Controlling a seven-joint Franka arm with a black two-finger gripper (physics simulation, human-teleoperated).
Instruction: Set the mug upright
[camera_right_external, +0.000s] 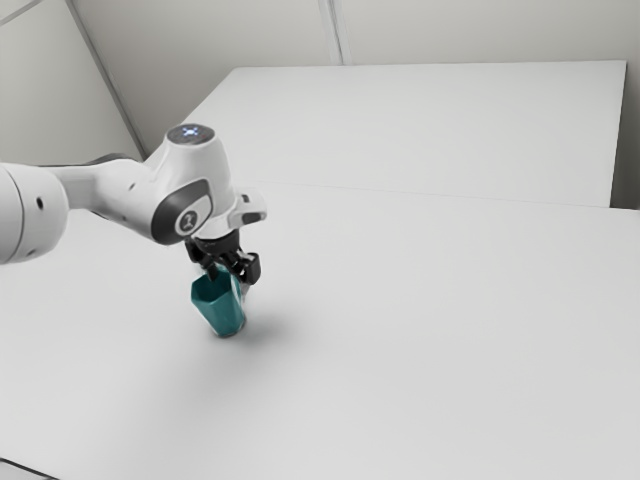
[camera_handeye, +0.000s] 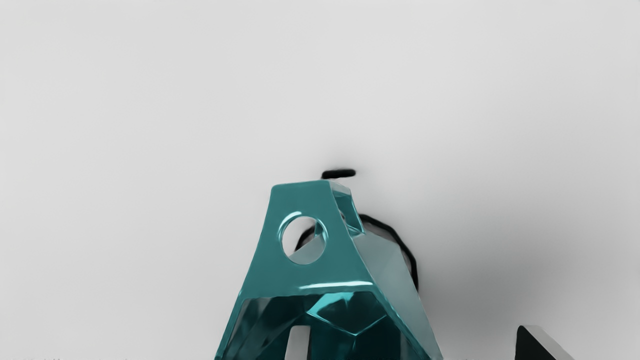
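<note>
Desk (camera_right_external: 430, 340): pale, smooth; is being crossed by a thin seam (camera_right_external: 450, 197).
Room: pale wall (camera_right_external: 480, 30) is being divided by an upright strip (camera_right_external: 337, 30).
Mug (camera_right_external: 222, 316): teal, faceted; is being seen tilted beneath the gripper (camera_right_external: 231, 275), mouth facing up and toward the exterior view's left.
Gripper: fingers are being held wide, one (camera_handeye: 298, 345) over the mouth, the other (camera_handeye: 537, 346) outside, apart from the mug.
Exterior view: white arm (camera_right_external: 120, 190) is being included.
Wrist view: round hole (camera_handeye: 304, 241) in teal part is being revealed.

The mug's wall (camera_handeye: 392, 265) stands between the fingers (camera_handeye: 298, 345) (1 inside it); free room lies outside.
</note>
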